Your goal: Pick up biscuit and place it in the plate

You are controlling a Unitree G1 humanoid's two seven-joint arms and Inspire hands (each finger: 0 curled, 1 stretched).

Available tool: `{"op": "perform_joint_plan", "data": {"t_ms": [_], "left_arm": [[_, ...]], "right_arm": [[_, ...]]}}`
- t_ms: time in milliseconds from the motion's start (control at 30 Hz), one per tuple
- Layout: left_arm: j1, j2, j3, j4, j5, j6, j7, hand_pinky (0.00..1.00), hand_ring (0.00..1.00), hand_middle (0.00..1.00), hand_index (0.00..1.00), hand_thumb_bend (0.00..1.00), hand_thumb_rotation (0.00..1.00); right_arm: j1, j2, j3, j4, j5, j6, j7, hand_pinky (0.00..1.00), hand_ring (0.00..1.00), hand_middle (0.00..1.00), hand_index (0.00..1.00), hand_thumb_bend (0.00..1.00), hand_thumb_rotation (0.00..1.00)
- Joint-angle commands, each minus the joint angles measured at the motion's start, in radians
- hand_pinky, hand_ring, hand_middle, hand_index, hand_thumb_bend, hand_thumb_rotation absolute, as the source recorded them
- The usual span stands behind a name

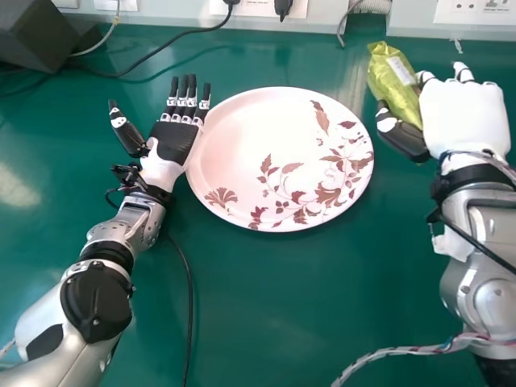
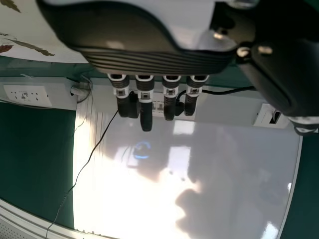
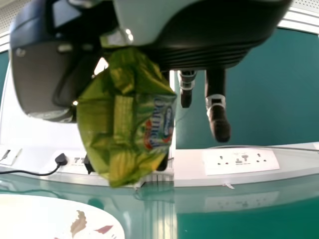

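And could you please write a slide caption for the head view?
Right hand gripping a green biscuit packet beside the floral plate, left hand open at its other side.

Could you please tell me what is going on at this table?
A humanoid robot has a green biscuit packet pinched in its right hand, held up off the table to the right of the floral-patterned plate. Its left hand is open by the plate's left rim and holds nothing. The packet is not yet in the plate, so the placing seems to be the step that remains.
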Motion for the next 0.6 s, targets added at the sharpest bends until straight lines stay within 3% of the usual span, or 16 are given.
{"op": "perform_joint_plan", "data": {"t_ms": [0, 133, 200, 567], "left_arm": [[0.023, 0.000, -0.011, 0.006, 0.012, -0.005, -0.010, 0.98, 0.84, 1.00, 1.00, 1.00, 0.68], [0.024, 0.001, -0.010, 0.005, 0.010, -0.007, 0.007, 0.95, 0.85, 1.00, 1.00, 1.00, 0.69], [0.025, 0.001, -0.010, 0.005, 0.010, -0.009, 0.008, 0.93, 0.90, 1.00, 1.00, 1.00, 0.69], [0.028, 0.000, -0.014, 0.004, 0.013, -0.007, 0.002, 0.98, 0.97, 1.00, 1.00, 1.00, 0.68]], "right_arm": [[-0.021, 0.015, 0.001, -0.023, -0.030, -0.011, 0.013, 0.16, 0.23, 0.30, 0.48, 0.20, 0.00], [-0.033, 0.035, 0.007, -0.027, -0.053, -0.033, 0.027, 0.15, 0.22, 0.29, 0.47, 0.19, 0.00], [-0.037, 0.048, 0.006, -0.030, -0.057, -0.044, 0.034, 0.15, 0.22, 0.29, 0.47, 0.19, 0.00], [-0.072, 0.098, 0.007, -0.035, -0.069, -0.079, 0.097, 0.14, 0.21, 0.29, 0.47, 0.20, 0.00]]}}
